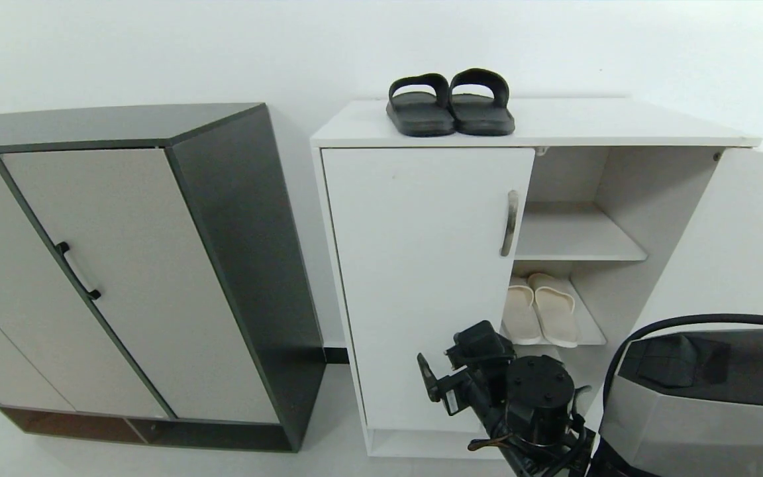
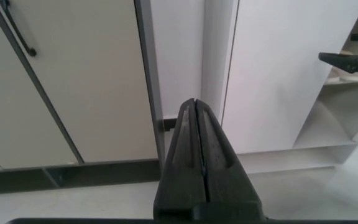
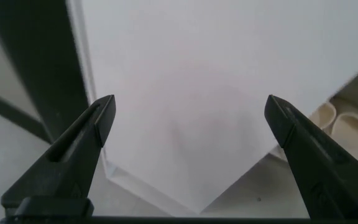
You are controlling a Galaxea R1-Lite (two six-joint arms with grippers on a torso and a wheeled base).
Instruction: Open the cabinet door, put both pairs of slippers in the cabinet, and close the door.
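My right claw [image 3: 188, 109] gapes wide; black slippers [image 1: 451, 103], high above it, look light and rubbery; I'd pinch their straps.

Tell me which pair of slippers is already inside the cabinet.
The cream pair, lying on a lower shelf inside the white cabinet. The black pair sits on the cabinet's top.

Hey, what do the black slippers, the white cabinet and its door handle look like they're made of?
Black slippers: likely moulded foam or rubber, matte, with thick one-piece straps.
White cabinet: probably laminated board, smooth, flat panels with squared edges.
Door handle: looks like brushed metal, grey with a soft sheen; painted plastic is possible.
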